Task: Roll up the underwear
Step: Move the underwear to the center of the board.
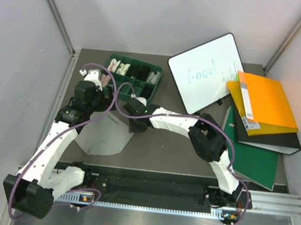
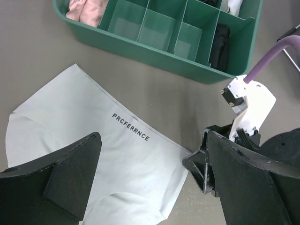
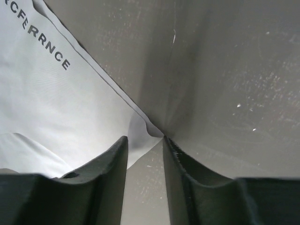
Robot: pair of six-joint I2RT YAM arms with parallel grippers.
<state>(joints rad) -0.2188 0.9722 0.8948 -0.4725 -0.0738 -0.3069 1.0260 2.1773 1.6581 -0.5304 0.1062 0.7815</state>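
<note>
Underwear (image 2: 61,117) lies flat; left pincer (image 2: 151,140) gapes above, right pincer (image 3: 144,141) half-parted astride its corner

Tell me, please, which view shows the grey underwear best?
Left wrist view: the underwear lies nearly whole, lettering readable. Right wrist shows only one corner; the top view shows it small, partly under an arm.

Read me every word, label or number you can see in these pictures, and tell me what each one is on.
"PRCFERRNCE": black letters along the waistband of the light grey fabric underwear.
Roughly "Good": green handwriting on the white rectangular whiteboard; uncertain. A second word runs behind the orange plastic folder and cannot be read.
White label on the orange folder's spine: too small to read.
</note>
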